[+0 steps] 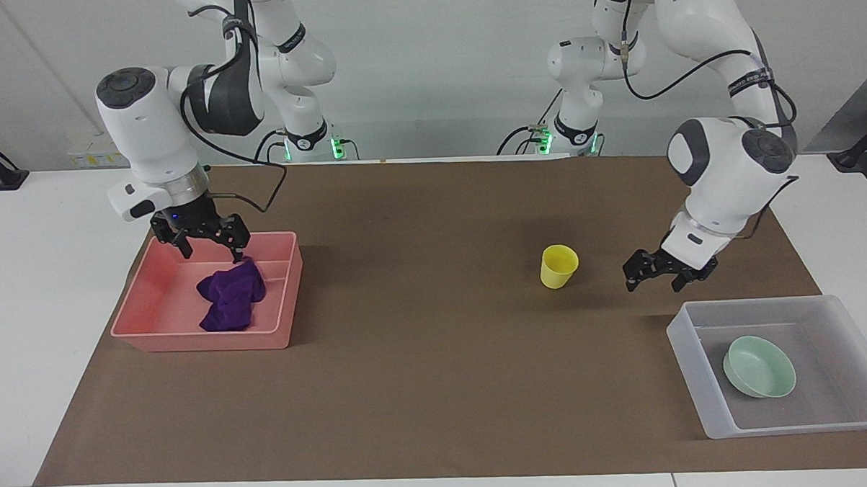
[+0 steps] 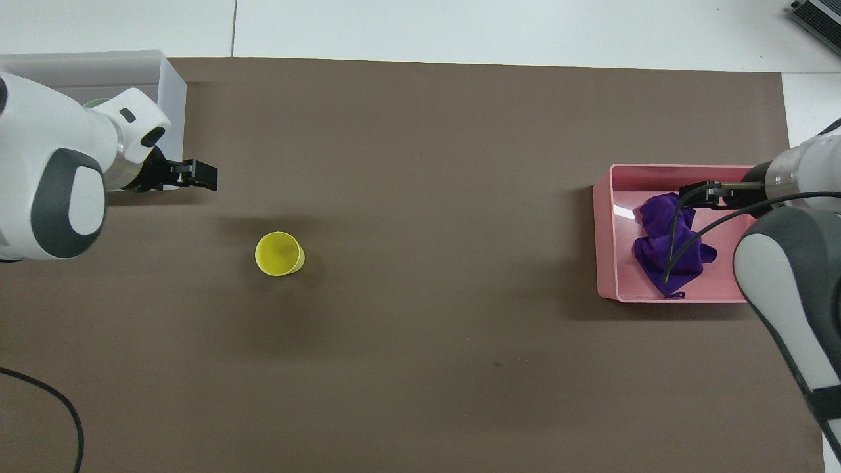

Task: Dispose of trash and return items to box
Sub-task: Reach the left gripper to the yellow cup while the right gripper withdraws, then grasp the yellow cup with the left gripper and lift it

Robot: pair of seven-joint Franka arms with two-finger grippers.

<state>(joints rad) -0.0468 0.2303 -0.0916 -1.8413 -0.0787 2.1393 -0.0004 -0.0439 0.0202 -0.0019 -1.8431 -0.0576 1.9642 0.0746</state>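
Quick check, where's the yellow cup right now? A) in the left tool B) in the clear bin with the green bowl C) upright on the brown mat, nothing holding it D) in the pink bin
C: the yellow cup stands upright on the brown mat, apart from the open left tool hovering beside it.

Both arms [image 1: 719, 168] glossy white w/ dark grey joint caps, black grippers, thin black cables looping along links; green LEDs at bases.
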